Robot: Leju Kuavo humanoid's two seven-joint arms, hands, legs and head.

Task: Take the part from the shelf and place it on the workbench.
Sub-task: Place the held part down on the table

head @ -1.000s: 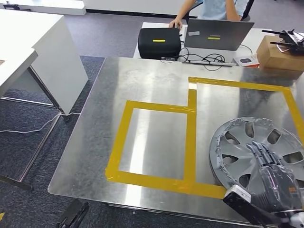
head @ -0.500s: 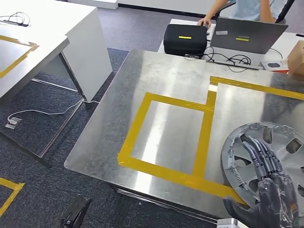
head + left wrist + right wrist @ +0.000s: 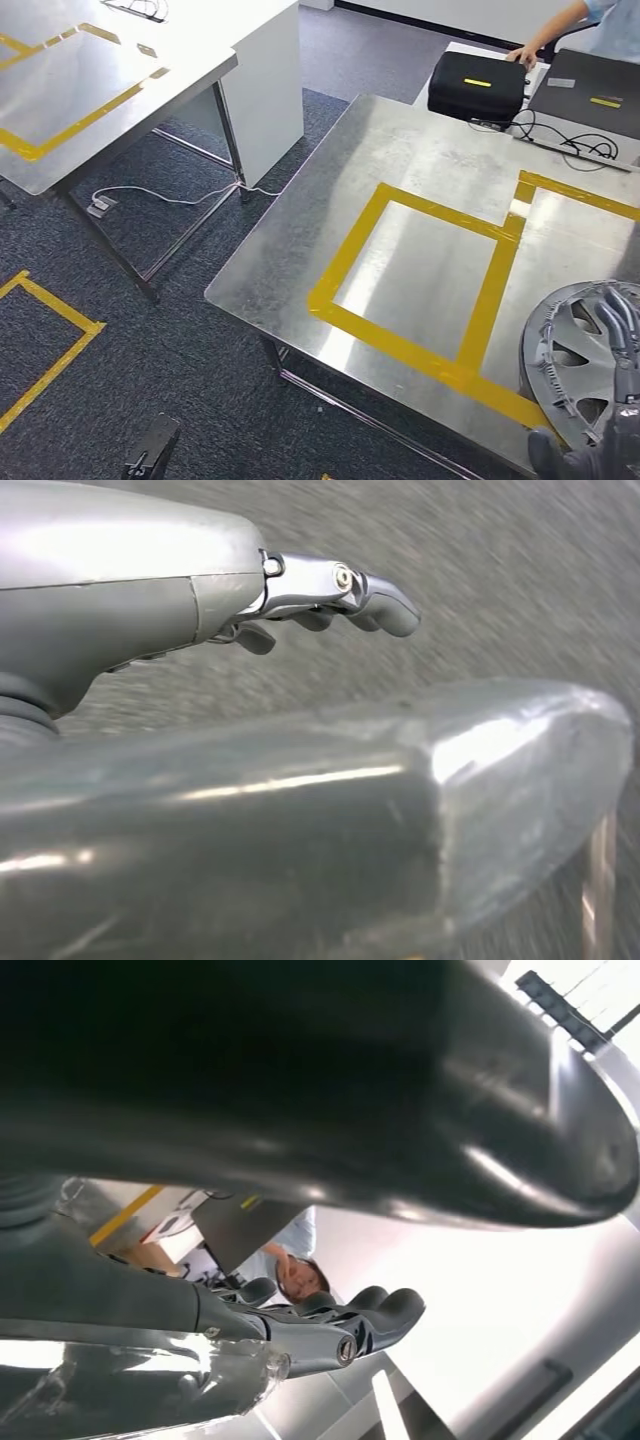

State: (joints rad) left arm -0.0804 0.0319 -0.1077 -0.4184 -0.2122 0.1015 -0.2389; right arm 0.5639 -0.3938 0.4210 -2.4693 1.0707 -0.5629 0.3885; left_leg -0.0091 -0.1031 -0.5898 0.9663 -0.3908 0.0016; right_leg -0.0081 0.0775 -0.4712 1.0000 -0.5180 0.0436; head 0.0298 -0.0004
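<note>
The part, a silver wheel cover (image 3: 573, 360), lies flat on the steel workbench (image 3: 423, 160) at its near right corner, partly over the yellow tape outline (image 3: 407, 345). My right hand (image 3: 604, 400) hovers over its near edge, dark fingers (image 3: 623, 325) stretched out above the spokes and thumb apart off the table edge. It grips nothing. In the right wrist view the right hand's fingers (image 3: 355, 1320) lie straight with a gap to the thumb. My left hand (image 3: 153, 450) hangs low over the carpet, and its fingers (image 3: 340, 585) in the left wrist view hold nothing.
A second steel table (image 3: 83, 90) with yellow tape stands at the far left beside a white desk (image 3: 256, 60). A black case (image 3: 477, 85) and a laptop (image 3: 596, 95) sit behind the workbench, where a person's hand (image 3: 524, 52) rests. A cable (image 3: 166, 195) crosses the carpet.
The camera has swung left, so the whole scene slid right. My right hand is still over the wheel cover, its fingertips now reaching toward the far rim; the cover stays on the bench.
</note>
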